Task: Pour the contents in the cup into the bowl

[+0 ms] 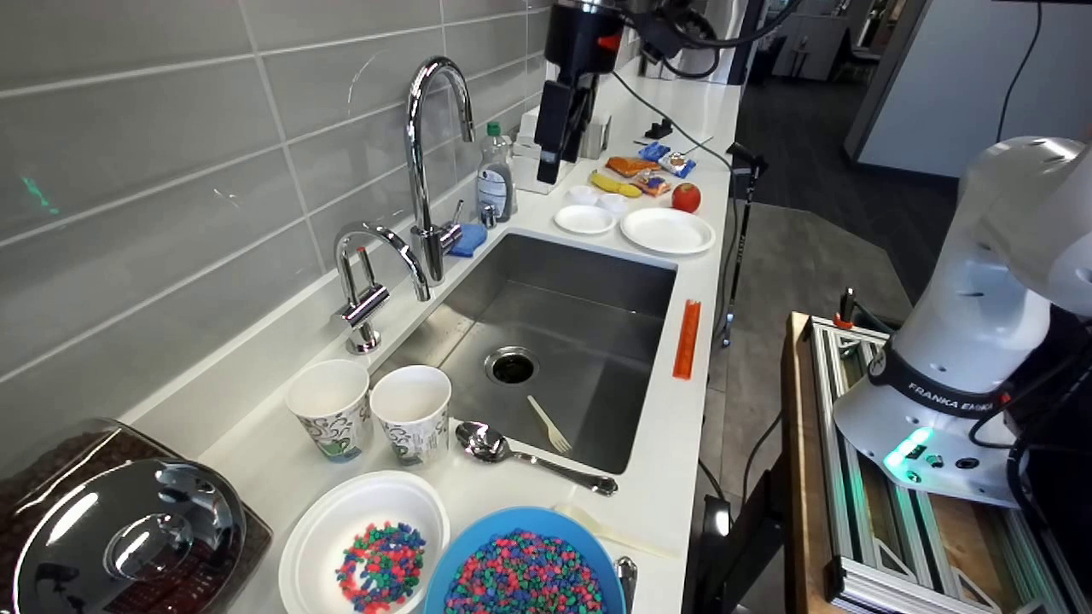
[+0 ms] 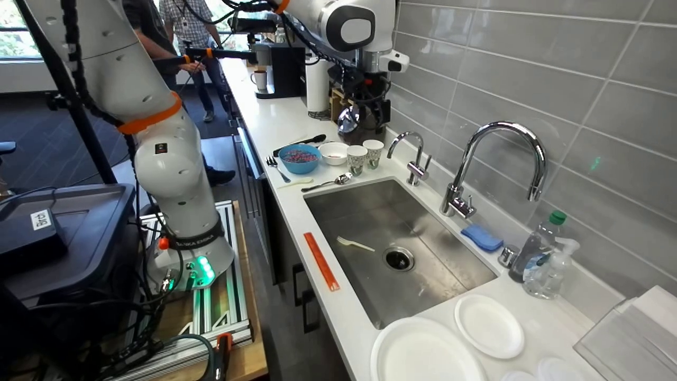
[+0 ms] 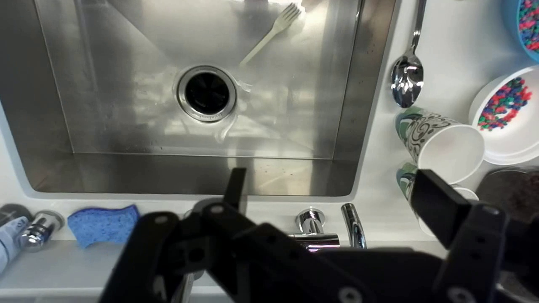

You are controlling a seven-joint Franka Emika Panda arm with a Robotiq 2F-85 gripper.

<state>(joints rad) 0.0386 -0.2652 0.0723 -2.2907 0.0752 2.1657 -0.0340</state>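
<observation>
Ctr (image 1: 665, 448), cups (image 1: 414, 419) nr sink edge (image 3: 374, 122), bowl (image 1: 328, 520) beside, jaws spread, air below

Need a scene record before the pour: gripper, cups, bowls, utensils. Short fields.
gripper: open, holding nothing
cups: two, patterned, upright beside the sink; contents not visible
white bowl: coloured bits over part of its floor
blue bowl: many more coloured bits
spoon: on the counter, between cups and sink edge
fork: in the sink
pour: no cup held
</observation>
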